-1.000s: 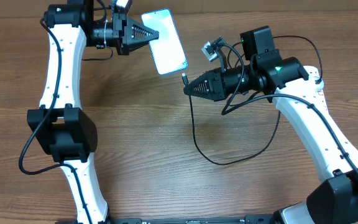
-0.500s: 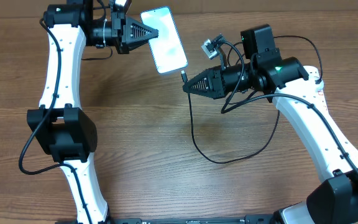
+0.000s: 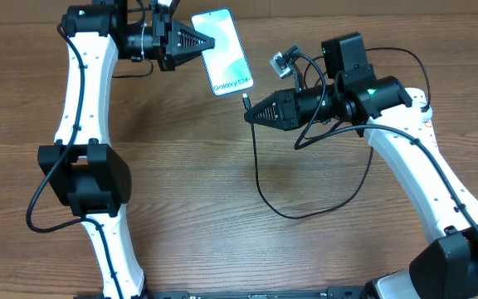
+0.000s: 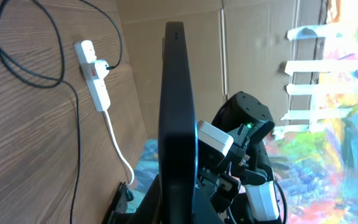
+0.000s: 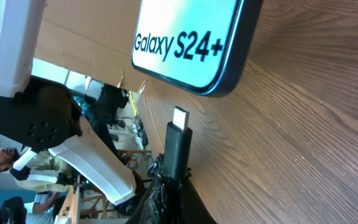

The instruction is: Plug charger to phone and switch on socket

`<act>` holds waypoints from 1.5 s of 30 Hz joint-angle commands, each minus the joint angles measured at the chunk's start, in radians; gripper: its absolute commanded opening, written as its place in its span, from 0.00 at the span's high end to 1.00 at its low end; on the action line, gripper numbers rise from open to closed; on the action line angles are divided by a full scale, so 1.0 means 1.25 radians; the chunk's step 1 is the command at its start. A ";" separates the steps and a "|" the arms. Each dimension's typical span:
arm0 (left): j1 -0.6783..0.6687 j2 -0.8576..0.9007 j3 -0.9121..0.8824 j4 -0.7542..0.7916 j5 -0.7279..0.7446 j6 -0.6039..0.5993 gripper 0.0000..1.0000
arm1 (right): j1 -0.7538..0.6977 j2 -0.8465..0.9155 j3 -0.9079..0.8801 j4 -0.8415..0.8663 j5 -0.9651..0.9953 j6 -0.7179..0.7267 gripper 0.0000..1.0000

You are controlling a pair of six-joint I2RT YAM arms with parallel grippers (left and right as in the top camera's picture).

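The left claw (image 3: 207, 41) is clenched on the phone (image 3: 223, 51), gripping one long side edge, so the phone juts out straight ahead of its fingertips. The screen faces up toward the overhead camera. The phone's short end with the white strip reading "Galaxy S24+" points toward the right claw (image 3: 249, 116).

The right claw is clamped on the connector end of the charger (image 3: 246, 103). The small metal tip sticks out past its fingers, aimed at that short end of the phone. In the right wrist view the tip (image 5: 180, 116) sits just short of the phone's dark rounded edge (image 5: 219, 90), apart from it, with a clear gap between.

From the right claw the black cable (image 3: 260, 187) drops back and sweeps in a wide loop over the table (image 3: 181, 208) beneath that arm.

Between and below the two claws the wood is bare, open room. Behind the left claw a cardboard wall (image 3: 347, 8) closes the far edge of the table.

The socket (image 4: 95, 74) shows in the left wrist view and, partly behind the right arm, in the overhead view, lying flat on the wood well beyond the phone's edge (image 4: 178, 112), a black plug (image 4: 107, 64) seated in it and its white cord (image 4: 120, 152) trailing away.
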 commanded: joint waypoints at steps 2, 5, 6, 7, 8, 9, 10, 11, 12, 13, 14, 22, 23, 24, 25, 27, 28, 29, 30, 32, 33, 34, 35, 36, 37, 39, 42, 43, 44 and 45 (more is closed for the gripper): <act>-0.010 -0.028 0.020 0.003 -0.012 -0.052 0.96 | 0.004 -0.017 -0.005 0.006 0.002 0.011 0.96; -0.020 -0.028 0.020 0.005 -0.012 -0.051 0.95 | 0.004 -0.017 -0.005 0.009 0.002 0.011 0.96; -0.023 -0.028 0.020 0.007 -0.012 -0.051 0.96 | 0.004 -0.017 -0.005 0.009 0.002 0.011 0.96; -0.027 -0.028 0.020 0.009 -0.014 -0.051 0.96 | 0.004 -0.017 -0.005 0.010 0.002 0.011 0.96; -0.030 -0.028 0.020 0.013 -0.014 -0.052 0.96 | 0.004 -0.017 -0.005 0.010 0.002 0.011 0.96; -0.032 -0.028 0.020 0.021 -0.013 -0.055 0.95 | 0.004 -0.017 -0.005 0.010 0.002 0.011 0.96; -0.033 -0.028 0.020 0.030 -0.013 -0.063 0.96 | 0.004 -0.017 -0.005 0.010 0.002 0.011 0.96; -0.033 -0.028 0.020 0.041 -0.012 -0.077 0.96 | 0.004 -0.017 -0.005 0.010 0.002 0.011 0.96; -0.033 -0.028 0.020 0.052 -0.011 -0.091 0.96 | 0.004 -0.017 -0.005 0.010 0.002 0.011 0.96; -0.033 -0.028 0.020 0.063 -0.011 -0.104 0.96 | 0.004 -0.017 -0.005 0.010 0.002 0.011 0.96; -0.033 -0.028 0.020 0.075 -0.011 -0.114 0.96 | 0.004 -0.017 -0.005 0.010 0.002 0.011 0.96; -0.034 -0.028 0.020 0.105 -0.003 -0.146 0.96 | 0.004 -0.017 -0.005 0.010 0.004 0.011 0.96; -0.034 -0.028 0.020 0.105 -0.001 -0.146 0.96 | 0.004 -0.017 -0.005 0.010 0.005 0.011 0.96; -0.034 -0.028 0.020 0.105 -0.001 -0.146 0.96 | 0.004 -0.017 -0.005 0.011 0.005 0.010 0.96; -0.034 -0.028 0.020 0.105 -0.001 -0.146 0.96 | 0.004 -0.017 -0.005 0.011 0.007 0.010 0.96; -0.034 -0.028 0.020 0.105 0.010 -0.146 0.96 | 0.004 -0.017 -0.005 0.011 0.014 0.011 0.96; -0.034 -0.028 0.020 0.105 0.015 -0.146 0.96 | 0.004 -0.017 -0.005 0.011 0.015 0.010 0.96; -0.034 -0.028 0.020 0.104 0.016 -0.146 0.96 | 0.004 -0.017 -0.005 0.011 0.016 0.011 0.96; -0.035 -0.028 0.020 0.105 0.016 -0.146 0.96 | 0.004 -0.017 -0.005 0.013 0.016 0.011 0.96; -0.038 -0.028 0.020 0.104 0.016 -0.146 0.96 | 0.004 -0.017 -0.005 0.016 0.016 0.011 0.96; -0.039 -0.028 0.020 0.105 0.016 -0.146 0.96 | 0.004 -0.017 -0.005 0.018 0.016 0.011 0.96; -0.041 -0.028 0.020 0.105 0.016 -0.145 0.96 | 0.004 -0.017 -0.005 0.021 0.016 0.014 0.96; -0.043 -0.028 0.020 0.105 0.016 -0.145 0.96 | 0.004 -0.017 -0.005 0.024 0.016 0.014 0.96; -0.045 -0.028 0.020 0.105 0.016 -0.142 0.96 | 0.004 -0.017 -0.005 0.027 0.016 0.017 0.96; -0.047 -0.028 0.020 0.105 0.015 -0.139 0.96 | 0.004 -0.017 -0.005 0.031 0.016 0.025 0.96; -0.048 -0.028 0.020 0.105 0.012 -0.139 0.96 | 0.004 -0.017 -0.005 0.038 0.016 0.031 0.96; -0.048 -0.028 0.020 0.105 0.012 -0.139 0.96 | 0.004 -0.017 -0.005 0.041 0.016 0.031 0.96; -0.048 -0.028 0.020 0.105 0.013 -0.139 0.96 | 0.004 -0.017 -0.005 0.041 0.016 0.031 0.96; -0.048 -0.028 0.020 0.105 0.013 -0.139 0.95 | 0.004 -0.017 -0.005 0.041 0.016 0.031 0.96; -0.048 -0.028 0.020 0.105 0.013 -0.140 0.96 | 0.004 -0.017 -0.005 0.041 0.016 0.031 0.96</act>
